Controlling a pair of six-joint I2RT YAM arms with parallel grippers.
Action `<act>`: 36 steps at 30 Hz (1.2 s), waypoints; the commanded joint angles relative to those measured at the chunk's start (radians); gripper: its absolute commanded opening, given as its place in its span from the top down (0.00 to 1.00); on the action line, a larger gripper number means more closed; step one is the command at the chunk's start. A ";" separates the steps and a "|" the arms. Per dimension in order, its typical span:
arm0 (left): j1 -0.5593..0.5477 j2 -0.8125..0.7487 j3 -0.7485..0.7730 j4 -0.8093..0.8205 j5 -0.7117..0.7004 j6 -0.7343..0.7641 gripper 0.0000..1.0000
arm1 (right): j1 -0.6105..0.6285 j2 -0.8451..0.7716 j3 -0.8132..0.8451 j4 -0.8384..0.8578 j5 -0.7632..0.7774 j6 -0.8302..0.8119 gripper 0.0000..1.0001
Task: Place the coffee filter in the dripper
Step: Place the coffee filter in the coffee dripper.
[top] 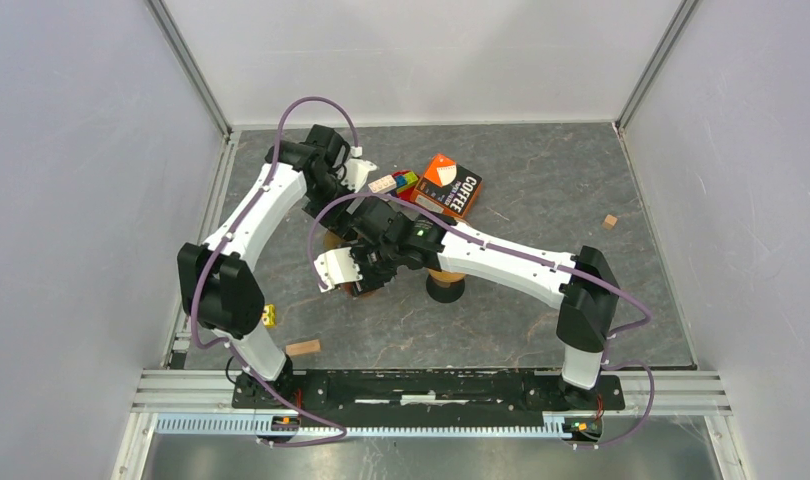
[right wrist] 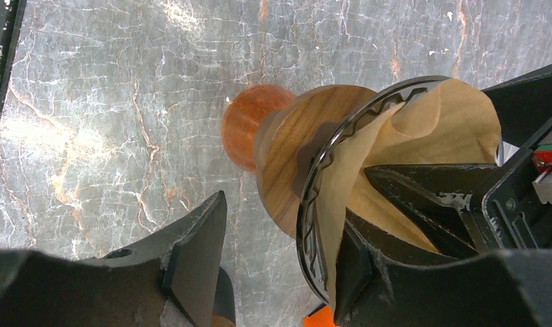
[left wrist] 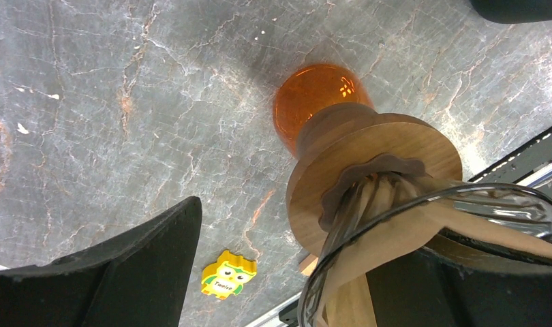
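The dripper (right wrist: 294, 150) is a ribbed glass cone on a wooden collar (left wrist: 369, 157) above an orange glass bulb (left wrist: 313, 95). It stands left of the table's centre, mostly hidden under both grippers in the top view. The brown paper coffee filter (right wrist: 437, 129) sits inside the cone, crumpled against its wall (left wrist: 396, 231). My left gripper (left wrist: 307, 231) is open, one finger down in the filter and the other well outside. My right gripper (right wrist: 287, 218) is open and straddles the glass rim. Its inner finger (right wrist: 355, 272) presses the paper, and its outer finger stands apart from the glass.
An orange-and-black coffee box (top: 449, 186) and coloured blocks (top: 401, 182) lie behind the dripper. A black-based object (top: 446, 288) stands just to its right. A yellow owl piece (left wrist: 227, 274), a wooden block (top: 303, 348) and a small cube (top: 609, 222) lie about.
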 commanded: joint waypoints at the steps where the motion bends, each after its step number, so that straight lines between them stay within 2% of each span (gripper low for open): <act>1: -0.003 0.001 -0.015 0.045 -0.025 0.031 0.12 | -0.005 0.012 -0.020 -0.015 -0.032 0.019 0.43; 18: -0.003 0.018 -0.034 0.056 -0.073 0.040 0.12 | -0.004 0.012 -0.068 -0.005 -0.024 0.011 0.46; 29: -0.002 0.013 0.045 -0.007 -0.061 0.063 0.11 | -0.004 0.003 0.013 -0.018 -0.017 0.014 0.40; 30: -0.002 0.012 0.054 0.062 -0.059 0.066 0.11 | -0.006 0.003 0.021 -0.021 -0.016 0.016 0.40; 31: -0.002 0.010 0.065 -0.023 -0.059 0.068 0.10 | -0.006 0.001 0.028 -0.023 -0.017 0.017 0.40; 36: -0.002 0.010 0.112 -0.070 -0.049 0.082 0.09 | -0.008 -0.004 0.033 -0.024 -0.016 0.020 0.40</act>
